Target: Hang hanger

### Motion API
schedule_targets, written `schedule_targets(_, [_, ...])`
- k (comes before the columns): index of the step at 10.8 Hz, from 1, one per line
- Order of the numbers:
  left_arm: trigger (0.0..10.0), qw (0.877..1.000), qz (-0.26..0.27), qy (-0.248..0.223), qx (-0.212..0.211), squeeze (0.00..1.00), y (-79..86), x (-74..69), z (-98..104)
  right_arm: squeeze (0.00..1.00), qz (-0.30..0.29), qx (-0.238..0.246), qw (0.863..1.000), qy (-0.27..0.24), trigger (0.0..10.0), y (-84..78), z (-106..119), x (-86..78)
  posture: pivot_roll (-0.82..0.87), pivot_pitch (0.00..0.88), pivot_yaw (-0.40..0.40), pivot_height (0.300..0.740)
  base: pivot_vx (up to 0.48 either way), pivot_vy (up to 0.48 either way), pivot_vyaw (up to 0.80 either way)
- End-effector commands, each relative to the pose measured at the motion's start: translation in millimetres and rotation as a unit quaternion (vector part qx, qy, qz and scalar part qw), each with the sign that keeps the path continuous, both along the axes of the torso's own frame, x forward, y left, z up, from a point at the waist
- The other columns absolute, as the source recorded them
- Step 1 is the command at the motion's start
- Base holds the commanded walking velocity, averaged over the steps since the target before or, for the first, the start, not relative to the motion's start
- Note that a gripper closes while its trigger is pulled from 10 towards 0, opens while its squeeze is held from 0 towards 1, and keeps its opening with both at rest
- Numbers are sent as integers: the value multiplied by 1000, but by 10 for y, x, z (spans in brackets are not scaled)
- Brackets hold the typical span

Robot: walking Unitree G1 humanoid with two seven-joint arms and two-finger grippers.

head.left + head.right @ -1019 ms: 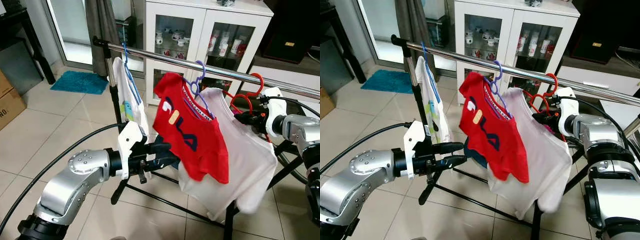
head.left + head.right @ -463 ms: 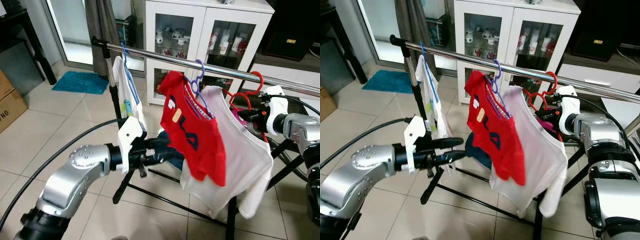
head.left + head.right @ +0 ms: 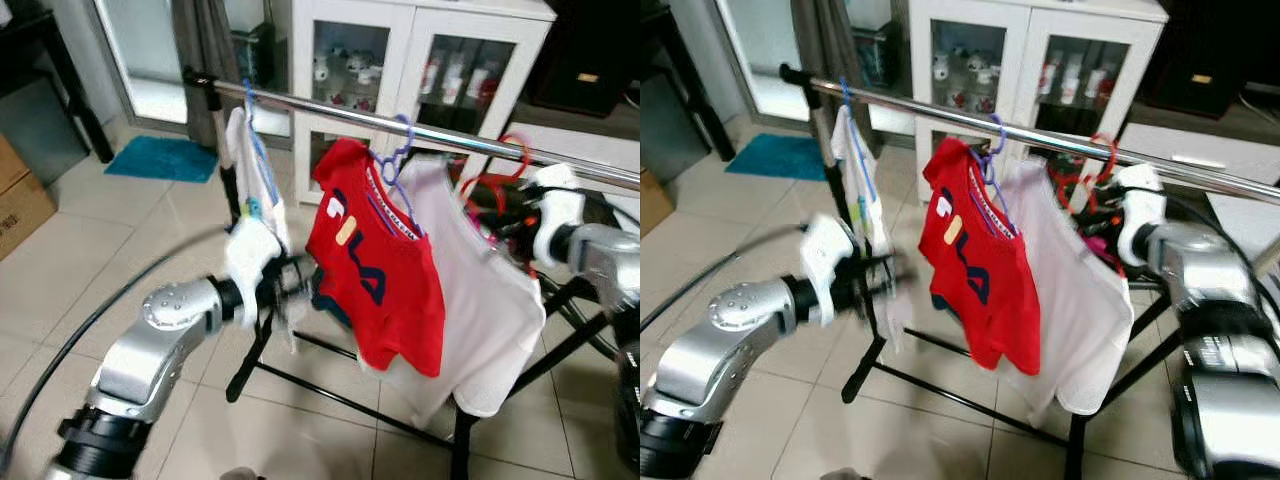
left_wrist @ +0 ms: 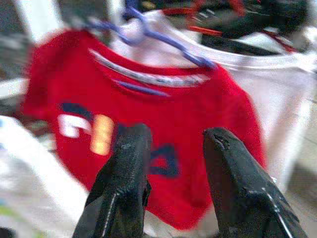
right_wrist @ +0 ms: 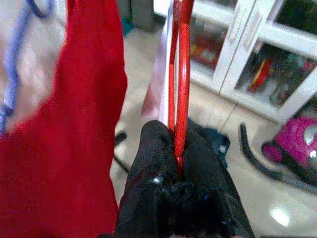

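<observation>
Left gripper (image 4: 171, 148) is held out low in front of the rack, its two black fingers spread apart with nothing between them, pointed toward a red shirt (image 3: 375, 265) that hangs on a purple hanger (image 3: 398, 165) from the metal rail (image 3: 330, 108). Just beside the red shirt, on the robot's right, a white shirt (image 3: 485, 300) is draped — its red hanger (image 3: 495, 175) is pinched by the right gripper (image 5: 177, 163), whose fingers are pressed together on the hanger's lower part. The hook of the red hanger is seen up at the rail; whether it rests on it cannot be told. Toward the rail's left end a small white garment (image 3: 250, 180) is hung on a blue hanger (image 3: 255, 135). Behind the rack a white cabinet (image 3: 420, 60) with glass doors is seen, and a teal mat (image 3: 160, 160) lies on the tiled floor (image 3: 90, 250).
</observation>
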State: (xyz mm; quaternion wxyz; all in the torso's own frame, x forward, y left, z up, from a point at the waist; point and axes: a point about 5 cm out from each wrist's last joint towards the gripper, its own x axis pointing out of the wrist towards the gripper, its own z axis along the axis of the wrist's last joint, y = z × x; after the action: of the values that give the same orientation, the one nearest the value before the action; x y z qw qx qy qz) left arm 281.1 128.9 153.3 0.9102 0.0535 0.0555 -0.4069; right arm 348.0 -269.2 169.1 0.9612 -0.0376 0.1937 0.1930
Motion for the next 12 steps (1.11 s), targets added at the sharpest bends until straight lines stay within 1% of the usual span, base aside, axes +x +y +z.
schedule_targets(1, [10000, 1000, 24, -15, 0, 0, 27, 29, 51, 0, -12, -3, 999, -47, 0, -72, 282, -34, -2, 0, -25, 740, 0, 0, 0])
schedule_targets(2, [10000, 999, 37, -18, -10, 0, 2, 16, 38, 0, -4, -10, 999, -46, 0, -23, 307, -196, -13, 0, -21, 740, 0, 0, 0])
schedule_targets(3, [10000, 999, 39, -19, -12, 0, -16, 2, 24, 0, 0, -21, 999, -36, 0, 15, 257, -301, -17, 0, -23, 740, 0, 0, 0])
schedule_targets(4, [10000, 999, 44, -16, -13, 0, -51, -23, -17, 0, -8, -24, 1000, -15, 0, 56, 104, -506, -16, 0, -24, 740, -311, 0, 0])
schedule_targets(5, [10000, 999, 45, -6, -13, 0, -80, -88, -77, 0, -32, -25, 999, -14, 0, 99, -84, -751, -22, 0, -20, 740, -326, 0, 0])
schedule_targets(6, [10000, 999, 43, 0, -10, 0, -84, -114, -114, 0, -46, -23, 998, -21, 0, 122, -131, -829, -29, 0, -17, 740, -311, 0, 0])
schedule_targets(7, [10000, 999, 32, 9, -12, 0, -105, -158, -129, 0, -73, -24, 997, -33, 0, 148, -156, -919, -30, 0, -23, 740, -307, 0, 0])
schedule_targets(9, [10000, 999, 36, 14, -11, 0, -103, -180, -177, 0, -107, -44, 992, -47, 0, 207, -205, -979, -47, 0, -26, 740, -281, 0, 0])
schedule_targets(10, [10000, 999, 36, 14, -14, 0, -115, -177, -172, 0, -103, -43, 993, -40, 0, 245, -263, -1025, -45, 0, -32, 740, -277, 0, 0])
schedule_targets(11, [10000, 999, 42, 13, -15, 0, -111, -173, -169, 0, -91, -53, 994, -21, 0, 270, -372, -1076, -36, 0, -41, 740, -277, 0, 0])
schedule_targets(12, [10000, 999, 48, 13, -14, 0, -93, -180, -172, 0, -82, -56, 995, -9, 0, 301, -434, -1097, -30, 0, -48, 740, -274, 0, 0])
